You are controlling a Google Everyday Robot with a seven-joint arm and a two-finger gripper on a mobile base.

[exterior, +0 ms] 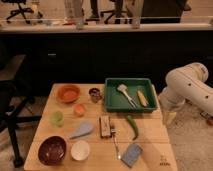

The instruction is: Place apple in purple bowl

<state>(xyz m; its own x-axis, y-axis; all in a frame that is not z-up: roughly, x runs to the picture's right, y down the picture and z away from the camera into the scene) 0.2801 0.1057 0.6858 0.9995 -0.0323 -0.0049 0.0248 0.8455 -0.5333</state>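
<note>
The apple [79, 109] sat on the left half of the wooden table [150, 135], just right of a light-green round thing [57, 117] and below an orange bowl [68, 93]. The purple bowl [52, 149] stood at the near left corner, well apart from the apple, with a small white bowl [80, 150] just beside it. Further right lay a brown box [104, 126], a fork [115, 142], a green pepper [133, 126] and a blue sponge [132, 154]. A green tray [108, 95] held a white utensil [125, 92]. The gripper [170, 116] hung off the table's right edge, fingers spread, holding nothing.
</note>
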